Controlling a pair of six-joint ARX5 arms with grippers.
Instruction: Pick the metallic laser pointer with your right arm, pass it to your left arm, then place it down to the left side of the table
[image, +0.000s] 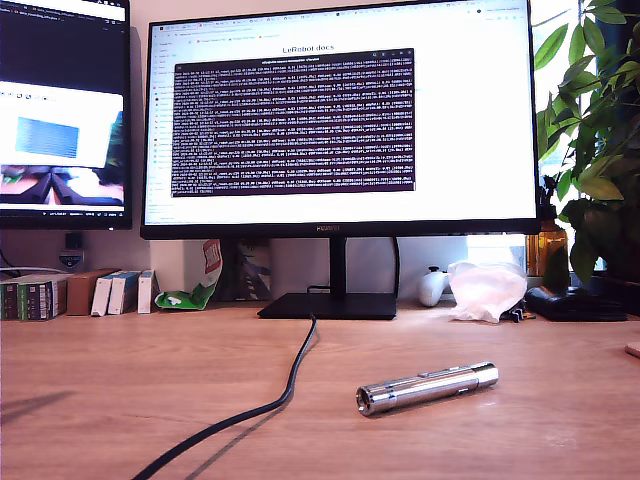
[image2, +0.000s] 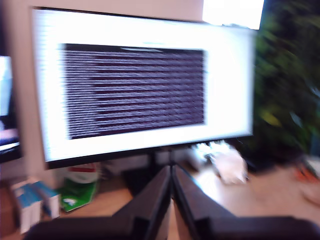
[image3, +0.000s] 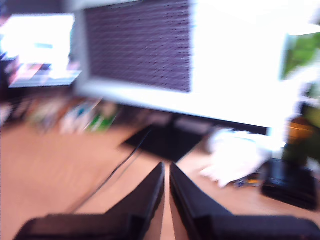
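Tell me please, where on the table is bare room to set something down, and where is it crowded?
Bare wood lies on the exterior view's left of the table, between the black cable and the small boxes. A smaller patch lies right of the metallic laser pointer. It is crowded along the back: the monitor stand, the white crumpled bag and the plant.

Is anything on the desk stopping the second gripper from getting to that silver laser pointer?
Probably not: the laser pointer lies alone on bare table, apart from the black cable. My second gripper looks shut, so it must open first.
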